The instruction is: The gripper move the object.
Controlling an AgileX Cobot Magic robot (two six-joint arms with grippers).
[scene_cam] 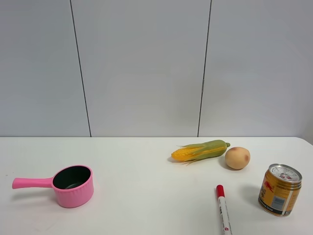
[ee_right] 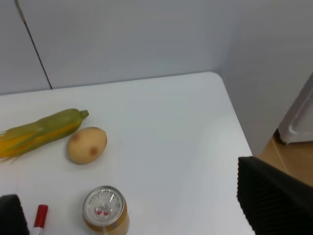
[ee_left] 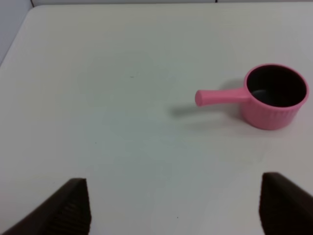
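The gold-yellow can (scene_cam: 279, 190) with a silver top stands upright on the white table (scene_cam: 146, 205) at the front right. In the right wrist view the can (ee_right: 105, 211) shows from above, between my two black fingers and nearer to one of them. My right gripper (ee_right: 146, 205) is open, empty and apart from the can. My left gripper (ee_left: 176, 215) is open and empty above bare table. Neither gripper shows in the exterior high view.
A tan potato (scene_cam: 237, 157) and a corn cob (scene_cam: 200, 150) lie behind the can. A red-capped marker (scene_cam: 223, 208) lies left of the can. A pink saucepan (scene_cam: 73, 185) stands at the front left. The table's right edge (ee_right: 234, 127) runs well away from the can.
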